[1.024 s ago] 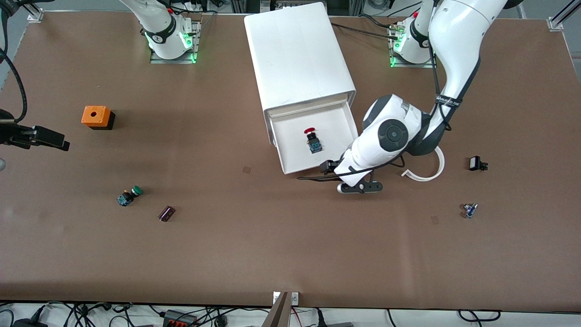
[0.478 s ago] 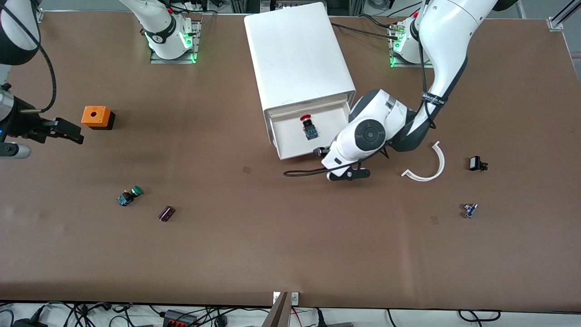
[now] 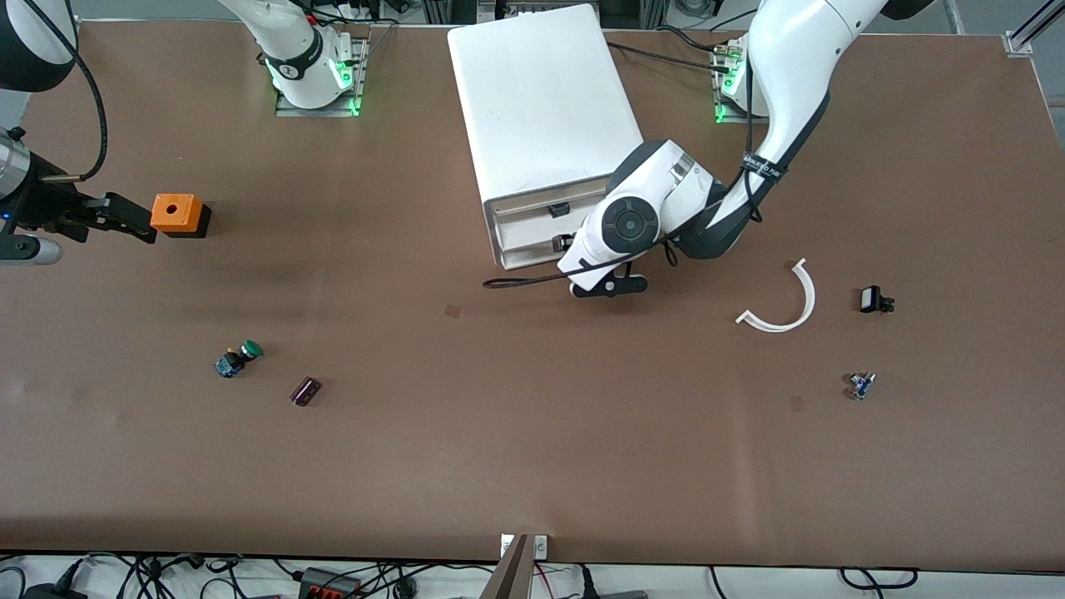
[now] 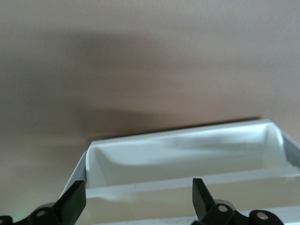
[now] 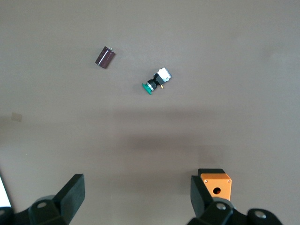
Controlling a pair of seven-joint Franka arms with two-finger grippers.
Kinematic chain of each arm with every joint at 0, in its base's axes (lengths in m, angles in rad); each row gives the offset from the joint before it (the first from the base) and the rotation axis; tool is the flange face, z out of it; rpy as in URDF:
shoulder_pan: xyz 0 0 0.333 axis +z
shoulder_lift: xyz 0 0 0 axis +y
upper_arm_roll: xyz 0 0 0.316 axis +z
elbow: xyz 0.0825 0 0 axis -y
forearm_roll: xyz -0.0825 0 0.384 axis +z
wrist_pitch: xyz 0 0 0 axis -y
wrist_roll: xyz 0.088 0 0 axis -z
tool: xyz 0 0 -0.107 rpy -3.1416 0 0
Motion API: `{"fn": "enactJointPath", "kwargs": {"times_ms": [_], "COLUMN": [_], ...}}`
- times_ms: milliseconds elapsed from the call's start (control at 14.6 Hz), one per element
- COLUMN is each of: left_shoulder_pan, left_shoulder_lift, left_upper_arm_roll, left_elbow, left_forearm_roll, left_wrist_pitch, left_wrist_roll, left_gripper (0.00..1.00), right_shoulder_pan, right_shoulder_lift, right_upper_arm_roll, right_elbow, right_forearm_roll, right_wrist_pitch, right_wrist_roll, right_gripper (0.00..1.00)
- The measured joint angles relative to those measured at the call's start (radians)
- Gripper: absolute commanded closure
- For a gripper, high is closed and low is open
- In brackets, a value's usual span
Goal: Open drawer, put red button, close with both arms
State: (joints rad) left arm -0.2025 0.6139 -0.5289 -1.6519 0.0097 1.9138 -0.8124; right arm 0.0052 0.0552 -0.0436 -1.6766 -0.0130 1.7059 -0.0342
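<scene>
Drawer point(image 3: 532, 237) is partly shut in its white cabinet point(image 3: 541, 100), so the red button's top is hidden, its dark base still showing inside. Left claw point(image 3: 566, 245) presses its spread, empty fingers against the drawer front, forearm low and angled toward the cabinet. Right claw point(image 3: 125, 220) waits, open and empty, beside the orange box point(image 3: 175, 212)

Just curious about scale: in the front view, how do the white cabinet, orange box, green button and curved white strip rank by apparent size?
1. white cabinet
2. curved white strip
3. orange box
4. green button
</scene>
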Motion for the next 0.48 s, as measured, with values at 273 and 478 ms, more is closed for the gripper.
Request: {"fn": "enactJointPath", "kwargs": {"times_ms": [273,478], "left_shoulder_pan": [-0.018,-0.032], "left_shoulder_lift": [0.000,0.001], "left_upper_arm_roll": [-0.006,-0.007], "left_elbow": [0.000,-0.001], "left_forearm_roll": [0.000,0.000], "left_wrist_pitch": [-0.038,-0.044], "left_wrist_roll": [-0.001,-0.001], "left_gripper": [0.00,0.00], "right_shoulder_pan": [0.000,0.000], "right_shoulder_lift": [-0.003,-0.021], "right_upper_arm_roll": [-0.001,0.000], "right_elbow": [0.019,0.029], "right_forearm_roll": [0.000,0.000], "right_wrist_pitch": [-0.008,-0.030], "right_wrist_roll": [0.000,-0.001], "right_gripper": [0.00,0.00]}}
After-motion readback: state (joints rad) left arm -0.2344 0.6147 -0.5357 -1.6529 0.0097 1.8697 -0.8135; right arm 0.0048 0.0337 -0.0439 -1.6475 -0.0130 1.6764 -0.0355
